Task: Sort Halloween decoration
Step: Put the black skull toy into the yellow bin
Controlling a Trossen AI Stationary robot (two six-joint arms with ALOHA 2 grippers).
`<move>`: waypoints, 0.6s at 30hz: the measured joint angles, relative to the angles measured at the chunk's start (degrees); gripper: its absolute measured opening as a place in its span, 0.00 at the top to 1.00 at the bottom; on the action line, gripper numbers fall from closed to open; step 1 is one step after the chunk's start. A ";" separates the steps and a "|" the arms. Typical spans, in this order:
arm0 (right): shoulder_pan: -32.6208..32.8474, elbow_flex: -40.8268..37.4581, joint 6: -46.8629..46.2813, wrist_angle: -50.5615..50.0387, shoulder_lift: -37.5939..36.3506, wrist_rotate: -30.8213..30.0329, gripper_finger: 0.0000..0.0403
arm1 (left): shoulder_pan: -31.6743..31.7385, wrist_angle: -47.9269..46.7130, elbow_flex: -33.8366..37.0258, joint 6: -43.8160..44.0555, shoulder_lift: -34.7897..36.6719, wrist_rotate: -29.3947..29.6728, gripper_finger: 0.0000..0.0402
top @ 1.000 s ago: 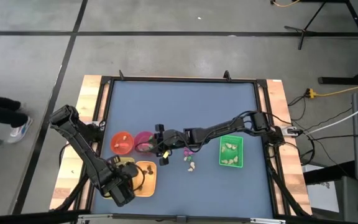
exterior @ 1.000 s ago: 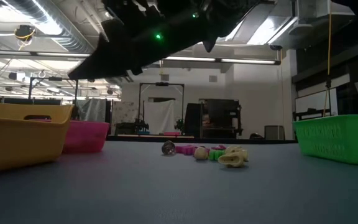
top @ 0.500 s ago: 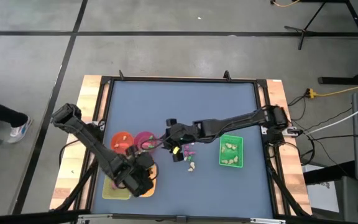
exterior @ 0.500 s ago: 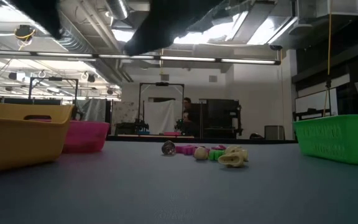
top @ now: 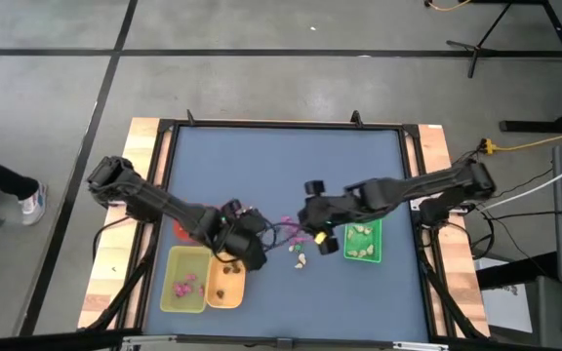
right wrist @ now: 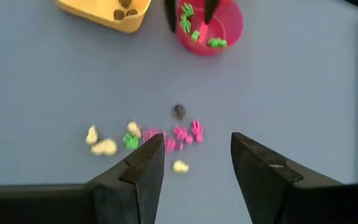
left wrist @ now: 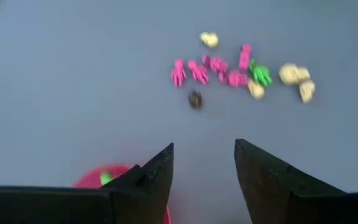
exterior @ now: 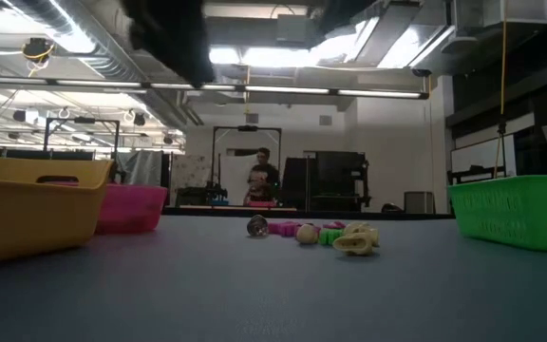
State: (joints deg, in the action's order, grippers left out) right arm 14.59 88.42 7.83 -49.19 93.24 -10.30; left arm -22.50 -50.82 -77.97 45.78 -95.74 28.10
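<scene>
A small pile of Halloween decoration trinkets (top: 298,244), magenta, cream, green and one dark brown, lies on the blue mat between both arms, also seen as trinkets (left wrist: 235,68) and trinkets (right wrist: 154,134). My left gripper (left wrist: 204,149) hangs open above the pink bowl's (left wrist: 104,177) side, short of the pile; the left gripper (top: 247,249) shows at the pile's left. My right gripper (right wrist: 197,140) hangs open high over the pile; the right gripper (top: 305,224) is just right of it. Nothing sits between either pair of fingers.
The pink bowl (right wrist: 207,28) holds green pieces, with an orange bowl (top: 179,229) beside it. Two yellow trays (top: 203,283) near the front hold magenta and brown pieces. A green tray (top: 362,239) at the right holds cream ones. A person (exterior: 259,176) stands in the room behind.
My left gripper has swung from over the yellow trays toward the table's far and right side, ending above the pink bowl. My right gripper has risen from the pink bowl and drawn back toward the right, now over the trinket pile. The trinkets have stayed in place.
</scene>
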 joint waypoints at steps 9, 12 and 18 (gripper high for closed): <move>3.58 -15.50 -8.50 0.60 -14.65 -5.81 0.54 | 6.06 8.76 0.00 -8.67 -2.69 -0.87 0.62; 3.54 -23.25 -11.96 5.72 -20.02 -7.72 0.54 | 7.73 10.80 0.00 -10.49 -4.93 -2.02 0.62; 3.39 -36.48 -13.71 17.23 -27.25 -7.68 0.54 | 10.33 13.00 0.00 -12.04 -9.67 -6.45 0.62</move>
State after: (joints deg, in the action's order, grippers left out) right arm 17.98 51.93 -5.88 -31.96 65.99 -17.98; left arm -12.18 -37.82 -77.97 33.74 -105.41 21.66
